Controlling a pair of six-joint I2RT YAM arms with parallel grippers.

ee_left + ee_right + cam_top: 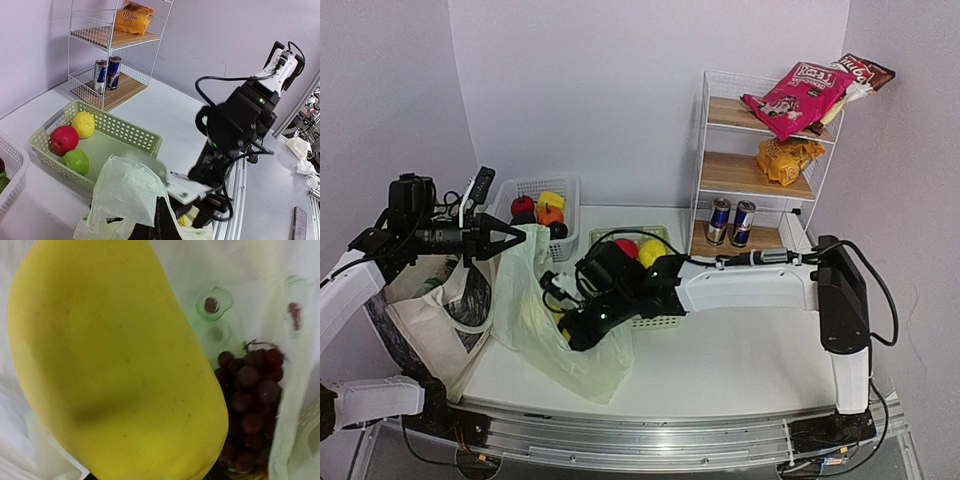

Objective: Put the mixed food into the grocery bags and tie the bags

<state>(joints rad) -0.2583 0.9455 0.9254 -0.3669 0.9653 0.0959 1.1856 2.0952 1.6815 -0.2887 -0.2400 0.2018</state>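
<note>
The pale-green plastic grocery bag [575, 360] stands open at the table's front, next to the cream canvas tote [425, 320] on its left. My left gripper [520, 237] is shut on the plastic bag's upper edge [125, 195] and holds it up. My right gripper [578, 328] reaches down inside the bag. In the right wrist view a yellow mango [115, 365] fills the frame and hides the fingers; it sits where the jaws are. Dark purple grapes [250, 390] lie at the bag's bottom.
A green basket [145, 137] behind the bag holds a red, a yellow and a green fruit. A white basket [570, 185] with fruit stands at the back left. The wire shelf [760, 170] at the right carries snack packets [795, 90] and two cans [731, 222].
</note>
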